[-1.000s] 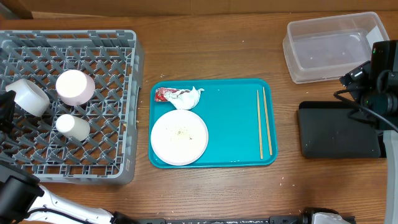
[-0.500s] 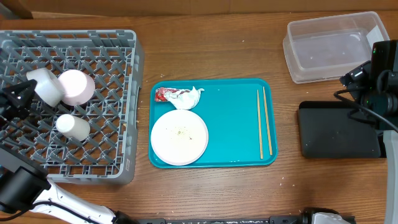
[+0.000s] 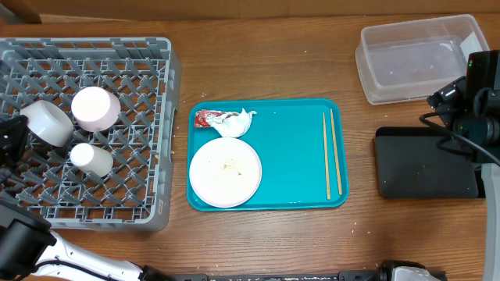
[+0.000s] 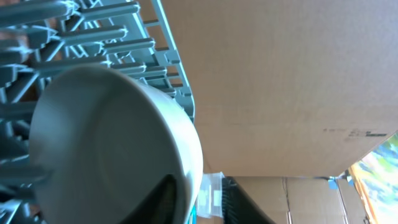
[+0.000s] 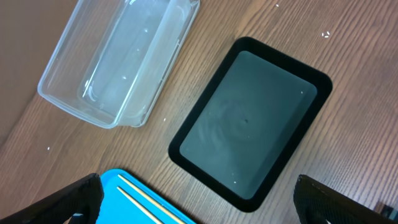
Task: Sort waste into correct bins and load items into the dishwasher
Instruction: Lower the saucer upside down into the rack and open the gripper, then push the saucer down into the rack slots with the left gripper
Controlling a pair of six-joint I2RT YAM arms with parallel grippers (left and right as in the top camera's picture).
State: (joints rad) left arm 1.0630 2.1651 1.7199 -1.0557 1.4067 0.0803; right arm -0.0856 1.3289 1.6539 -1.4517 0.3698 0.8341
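The pale grey bowl (image 3: 45, 122) lies on its side in the grey dishwasher rack (image 3: 148, 86), beside a round white dish (image 3: 95, 108) and a white cup (image 3: 91, 158). My left gripper (image 4: 204, 202) is at the rack's left edge, open. One of its fingers (image 4: 165, 199) is inside the bowl (image 4: 118, 137), the other is outside, and a gap shows beside the rim. On the teal tray (image 3: 289, 133) lie the large white plate (image 3: 225, 172) with crumbs, a red wrapper (image 3: 205, 118), a tissue (image 3: 238, 121) and two chopsticks (image 3: 332, 152). My right gripper (image 5: 205, 205) hangs open and empty.
A clear plastic tub (image 3: 418, 58) stands at the back right, and a black tray (image 3: 426, 162) lies in front of it. The right arm (image 3: 469, 101) sits above the table's right edge. Bare wood runs between the rack, the teal tray and the black tray.
The left gripper lifted the bowl rightward toward the round dish, then brought it back down to the left. Its jaws have parted around the rim. The right arm has not moved.
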